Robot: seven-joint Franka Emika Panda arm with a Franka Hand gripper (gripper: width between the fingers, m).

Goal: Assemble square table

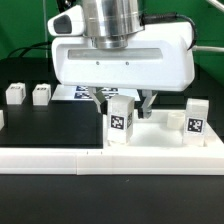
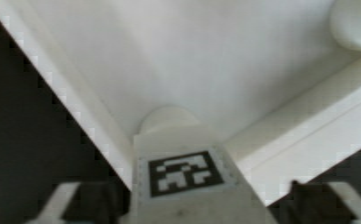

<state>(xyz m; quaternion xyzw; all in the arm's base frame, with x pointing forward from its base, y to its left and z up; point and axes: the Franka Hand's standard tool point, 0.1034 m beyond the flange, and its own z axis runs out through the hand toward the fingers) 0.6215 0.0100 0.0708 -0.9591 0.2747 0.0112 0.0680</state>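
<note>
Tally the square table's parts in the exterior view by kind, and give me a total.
Legs: 4 (middle leg; leg at the exterior view's right; outer leg at the exterior view's left; inner leg beside it)
Table top: 1
Total: 5

Exterior view low, frontal; wrist view close above shared leg (image 1: 121, 118)
</note>
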